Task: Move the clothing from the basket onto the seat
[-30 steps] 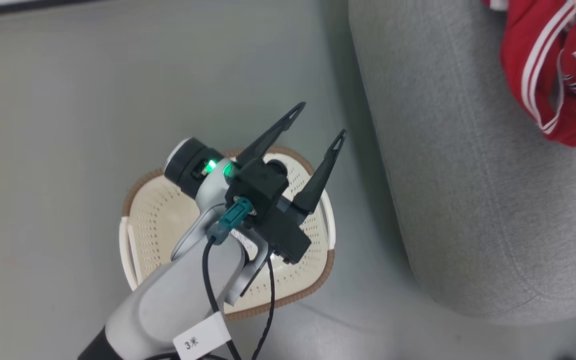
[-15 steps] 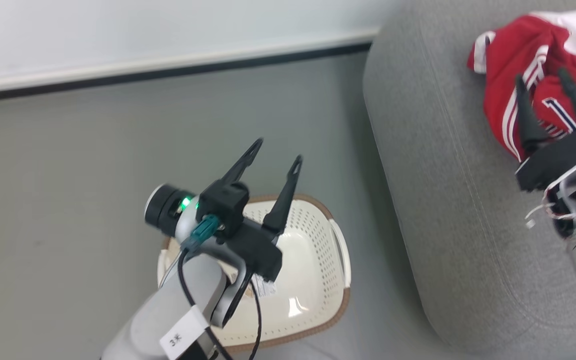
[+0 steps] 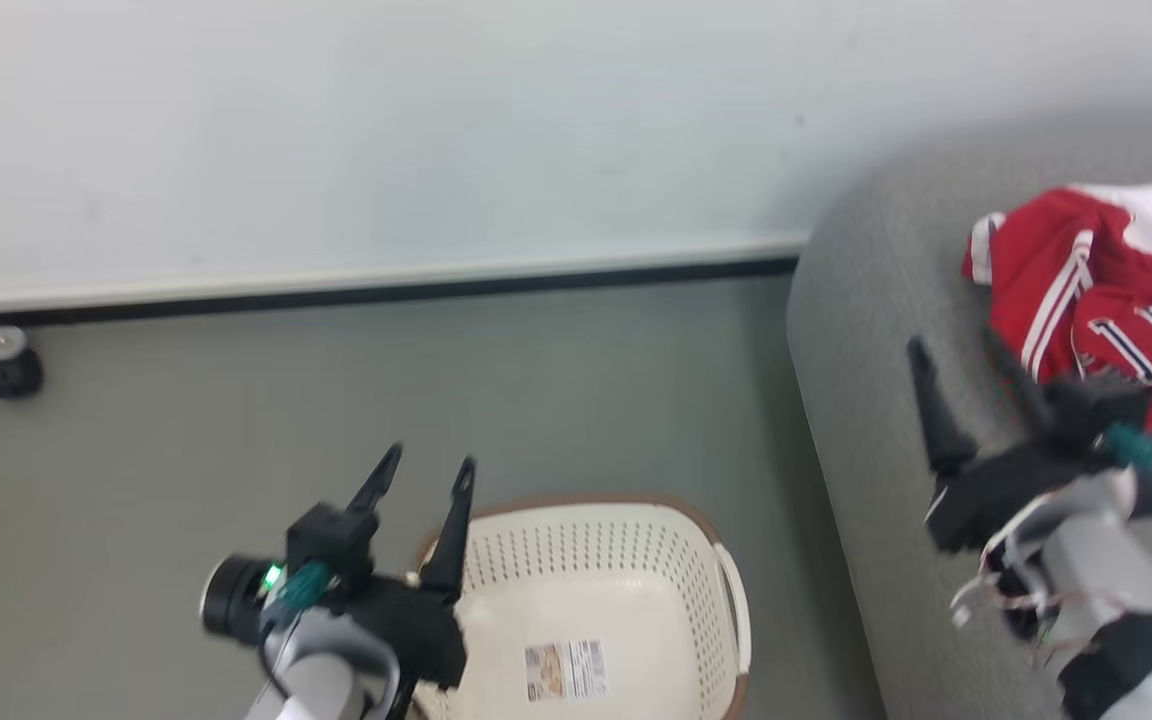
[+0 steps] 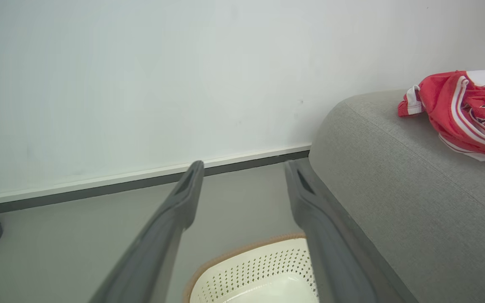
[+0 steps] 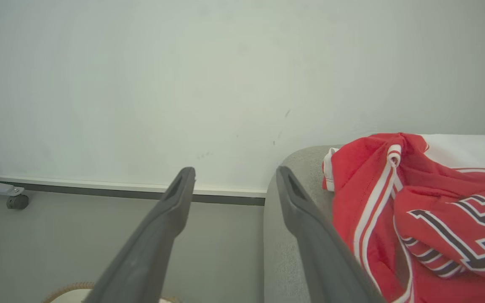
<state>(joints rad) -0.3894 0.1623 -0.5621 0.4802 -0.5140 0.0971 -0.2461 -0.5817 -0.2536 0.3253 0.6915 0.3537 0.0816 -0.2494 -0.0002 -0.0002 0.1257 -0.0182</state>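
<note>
Right gripper (image 3: 956,350) has backed off the clothing (image 3: 1056,260), which sits heaped on the seat (image 3: 866,430). It's spread wide, holding nothing; same for the left gripper (image 3: 428,458) by the basket (image 3: 586,550).

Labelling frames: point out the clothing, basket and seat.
clothing (image 3: 1026,250), head view, red striped fold.
basket (image 3: 586,545), head view, perforated far wall.
seat (image 3: 876,310), head view, bare grey upholstery.
</note>
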